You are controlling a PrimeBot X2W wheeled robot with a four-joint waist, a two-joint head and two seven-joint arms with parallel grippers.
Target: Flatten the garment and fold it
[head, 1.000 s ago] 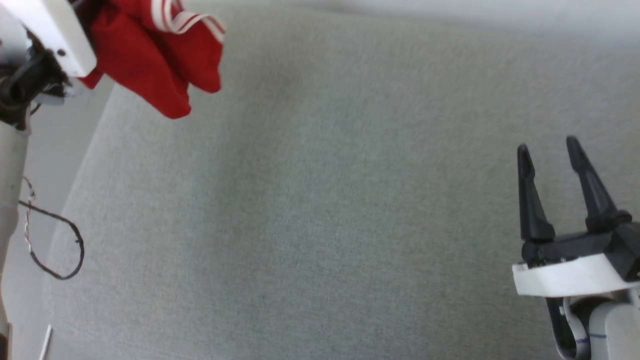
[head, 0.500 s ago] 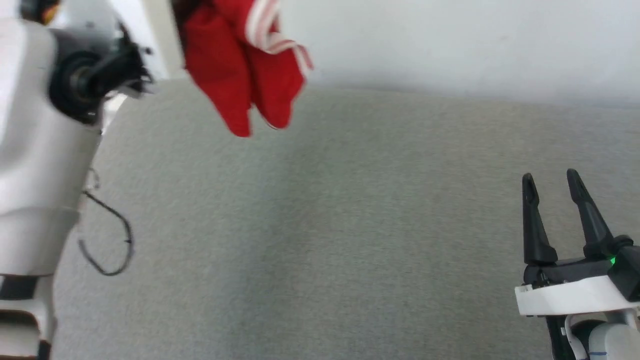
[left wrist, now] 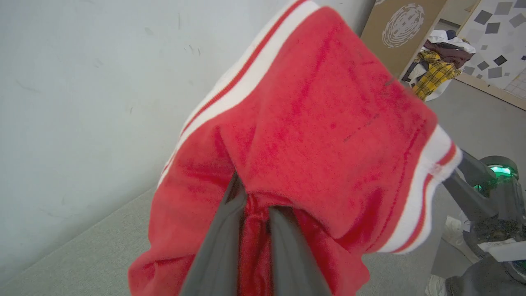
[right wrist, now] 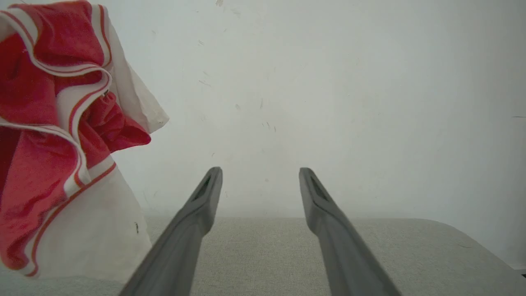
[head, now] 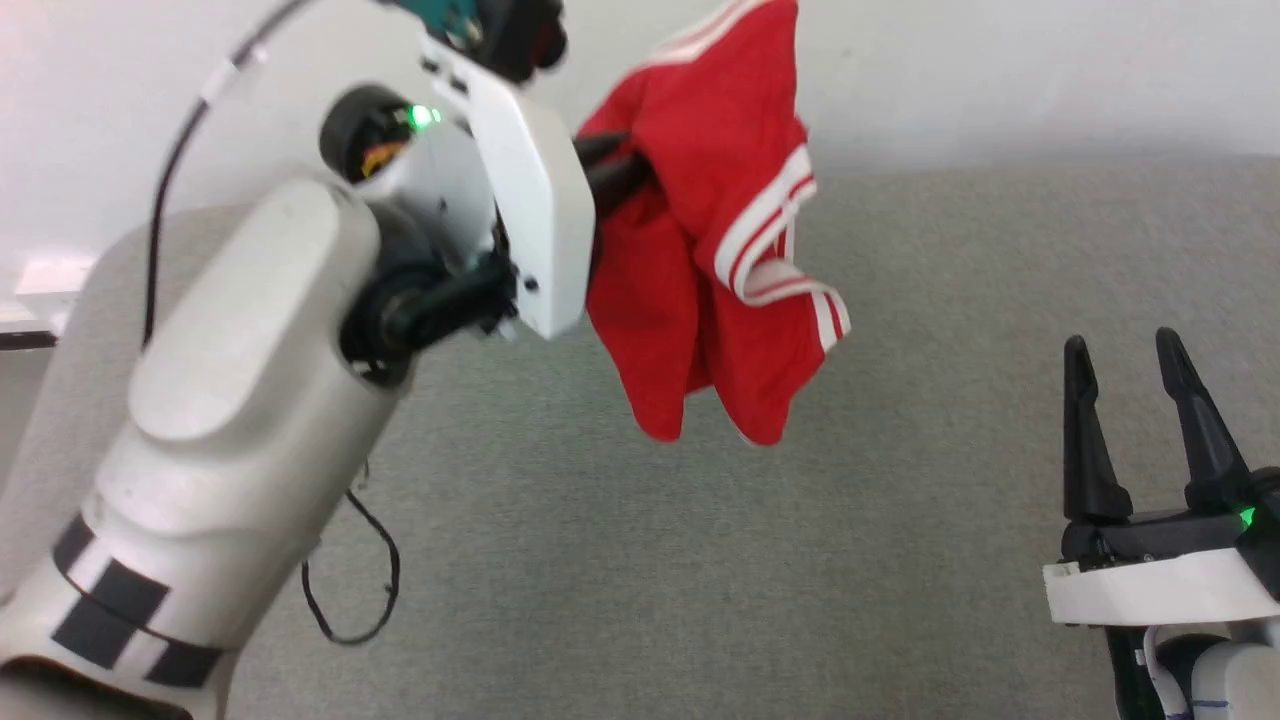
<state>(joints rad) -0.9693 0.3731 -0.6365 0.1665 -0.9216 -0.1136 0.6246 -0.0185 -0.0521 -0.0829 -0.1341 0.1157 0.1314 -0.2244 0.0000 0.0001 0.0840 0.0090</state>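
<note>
Between white wall [head: 1000,80] and grey surface [head: 700,560], left claw [left wrist: 255,205] grips the garment [head: 700,300].

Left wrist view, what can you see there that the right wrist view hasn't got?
Left wrist view: the left gripper pinched shut on the garment, and far off a heap of clothes beside a brown board. Right wrist view: the right gripper, fingers wide apart with nothing between them, and a big white part of the garment. Both: the red garment held up, the pale wall and the grey surface.
</note>
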